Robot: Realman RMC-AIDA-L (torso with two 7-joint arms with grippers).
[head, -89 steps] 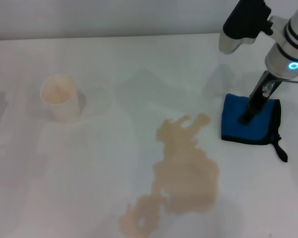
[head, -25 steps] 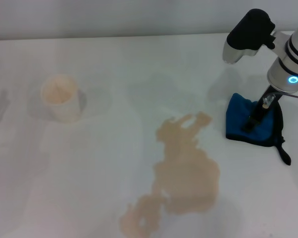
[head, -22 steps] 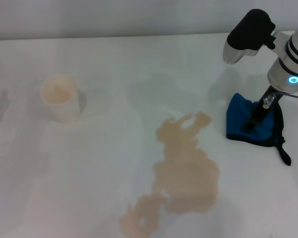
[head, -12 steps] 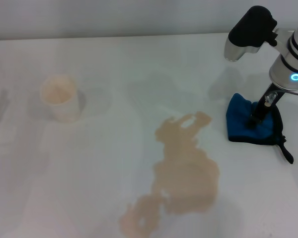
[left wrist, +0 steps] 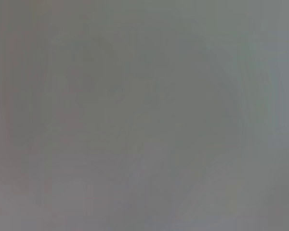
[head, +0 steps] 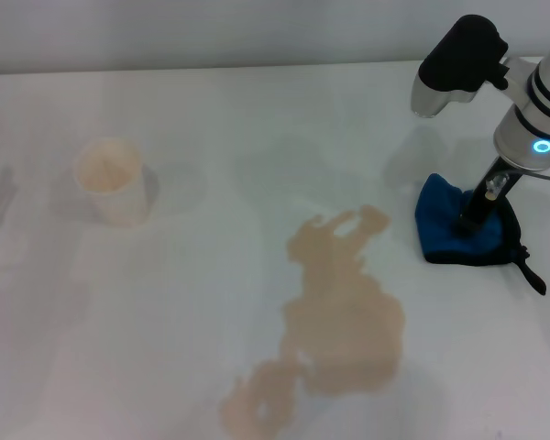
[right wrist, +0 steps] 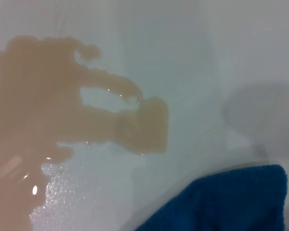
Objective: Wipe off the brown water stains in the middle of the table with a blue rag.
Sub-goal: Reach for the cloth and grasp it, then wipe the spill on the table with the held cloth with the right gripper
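Note:
The blue rag [head: 443,229] lies bunched up on the white table [head: 202,302] at the right, its black loop tab [head: 534,275] trailing toward the right edge. My right gripper [head: 467,220] comes down from above into the middle of the rag and is closing on a fold of it. The brown water stains [head: 341,312] spread as a tan puddle just left of the rag, from mid-table toward the front edge. In the right wrist view the brown water stains [right wrist: 48,110] fill one side and a corner of the blue rag [right wrist: 221,202] shows. The left gripper is out of view.
A cream paper cup [head: 113,181] stands on the left part of the table, well away from the puddle. The right arm's black-and-white elbow [head: 458,60] hangs over the back right. The left wrist view shows only plain grey.
The rag has drawn in from a flat square into a tighter bunch under the right gripper. Its loop tab has slid a little to the right. The stains and cup are unchanged.

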